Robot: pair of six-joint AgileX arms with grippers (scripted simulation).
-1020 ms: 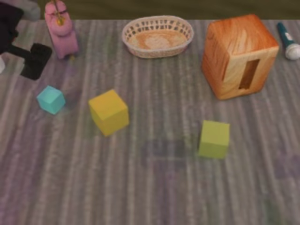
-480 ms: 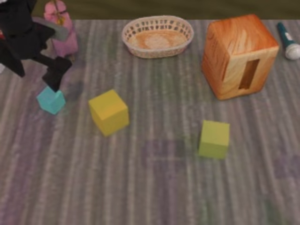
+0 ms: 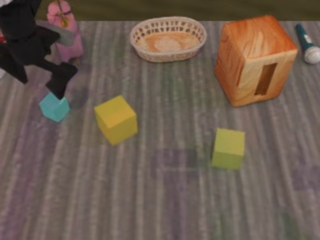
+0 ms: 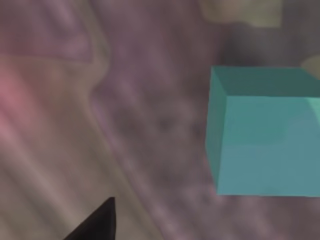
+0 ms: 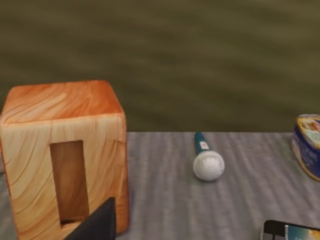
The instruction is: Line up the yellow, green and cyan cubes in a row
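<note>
The small cyan cube (image 3: 54,107) sits at the table's left, with the yellow cube (image 3: 116,120) to its right and the green cube (image 3: 228,148) farther right and nearer the front. My left gripper (image 3: 40,82) hangs open just behind and above the cyan cube, one finger (image 3: 59,85) reaching down to its back edge. In the left wrist view the cyan cube (image 4: 265,135) looms close beside one dark fingertip (image 4: 102,222), untouched. My right gripper (image 5: 142,235) is out of the top view; its wrist view shows one fingertip (image 5: 102,222) with nothing held.
A wicker basket (image 3: 168,39) stands at the back centre and a large orange wood-grain box (image 3: 255,60) at the back right. A pink toy (image 3: 65,35) stands behind the left arm. A microphone (image 3: 307,45) lies at the far right.
My left arm swung from the back-left corner down over the cyan cube, then barely moved in the last half second. The cubes have not shifted.
</note>
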